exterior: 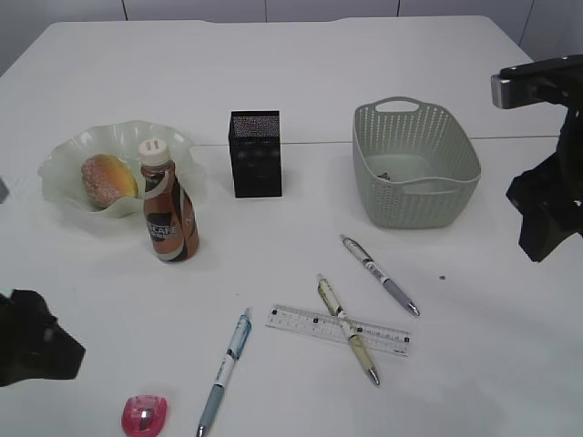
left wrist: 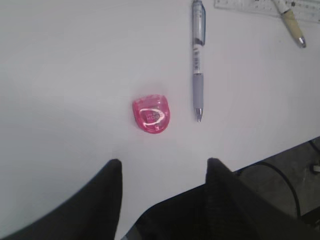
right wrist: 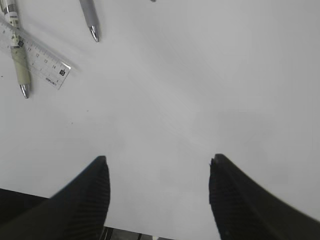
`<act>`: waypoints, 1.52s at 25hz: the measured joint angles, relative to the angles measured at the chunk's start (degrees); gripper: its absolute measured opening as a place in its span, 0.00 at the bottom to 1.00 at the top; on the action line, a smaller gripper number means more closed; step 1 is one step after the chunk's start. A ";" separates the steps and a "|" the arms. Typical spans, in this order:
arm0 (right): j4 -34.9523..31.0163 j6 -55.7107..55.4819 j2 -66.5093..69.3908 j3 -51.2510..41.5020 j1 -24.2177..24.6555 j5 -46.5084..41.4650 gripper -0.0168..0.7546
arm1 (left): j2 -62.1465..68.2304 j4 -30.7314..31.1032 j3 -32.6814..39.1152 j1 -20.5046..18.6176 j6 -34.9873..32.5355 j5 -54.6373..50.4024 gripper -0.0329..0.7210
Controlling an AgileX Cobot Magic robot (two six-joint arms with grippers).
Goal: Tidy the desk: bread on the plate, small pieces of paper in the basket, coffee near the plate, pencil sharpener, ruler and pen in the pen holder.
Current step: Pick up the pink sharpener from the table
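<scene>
The bread (exterior: 107,177) lies on the green plate (exterior: 64,159), and the coffee (exterior: 168,214) stands against the plate's front rim. The black pen holder (exterior: 256,153) and the basket (exterior: 414,164) stand at mid-desk. A blue pen (exterior: 224,369) (left wrist: 198,60), a cream pen (exterior: 346,330) lying across the ruler (exterior: 301,321), and a grey pen (exterior: 380,274) lie in front. The pink pencil sharpener (left wrist: 151,114) (exterior: 145,415) lies just ahead of my open left gripper (left wrist: 164,167). My right gripper (right wrist: 159,162) hangs open over bare desk, with the ruler (right wrist: 42,60) at its upper left.
A small dark bit (exterior: 384,176) lies inside the basket and a dark speck (exterior: 443,278) sits on the desk to the right of the grey pen. The desk's front edge (left wrist: 260,159) runs close in front of the sharpener. My right arm (exterior: 547,200) hangs at the right side.
</scene>
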State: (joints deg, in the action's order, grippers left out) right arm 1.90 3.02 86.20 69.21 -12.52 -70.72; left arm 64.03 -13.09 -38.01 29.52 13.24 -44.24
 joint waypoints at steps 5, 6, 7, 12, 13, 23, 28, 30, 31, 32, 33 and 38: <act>0.00 0.00 0.00 0.00 0.00 0.00 0.62 | 7.84 1.24 0.00 3.41 4.99 5.74 0.57; 0.10 0.00 0.00 0.00 0.00 0.00 0.62 | 9.35 1.24 0.00 3.88 5.94 7.47 0.57; 0.10 0.10 0.00 0.00 0.00 0.00 0.62 | 10.59 1.24 0.00 4.33 6.85 8.80 0.57; 0.10 0.20 0.00 0.00 0.00 0.00 0.62 | 17.78 1.24 0.00 6.42 12.83 12.12 0.57; 0.10 0.20 0.00 0.00 0.00 0.00 0.62 | 19.29 1.24 0.00 6.71 13.53 12.28 0.57; 0.10 0.20 0.00 0.00 0.00 0.00 0.62 | 27.87 7.87 -0.12 9.34 23.42 14.09 0.57; 0.10 0.20 0.00 0.00 0.00 0.00 0.62 | 27.97 8.14 -0.12 9.34 23.82 17.42 0.66; 0.10 0.20 0.00 0.00 0.00 0.00 0.62 | 27.97 8.23 -0.12 9.34 23.90 18.39 0.71; 0.10 0.20 0.00 0.00 0.00 0.00 0.62 | 27.97 8.23 -0.12 9.34 23.90 18.54 0.73; 0.10 0.20 0.00 0.00 0.00 0.00 0.62 | 28.09 8.23 -0.12 9.34 23.90 18.64 0.74; 0.10 0.20 0.00 0.00 0.00 0.00 0.62 | 28.35 8.23 -0.12 9.34 23.90 18.62 0.75; 0.10 0.20 0.00 0.00 0.00 0.00 0.62 | 30.56 8.23 -0.20 9.47 24.26 18.66 0.75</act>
State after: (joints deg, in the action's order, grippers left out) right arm 2.00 3.22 86.20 69.21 -12.52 -70.72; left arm 94.59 -4.86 -38.21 38.98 37.50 -25.57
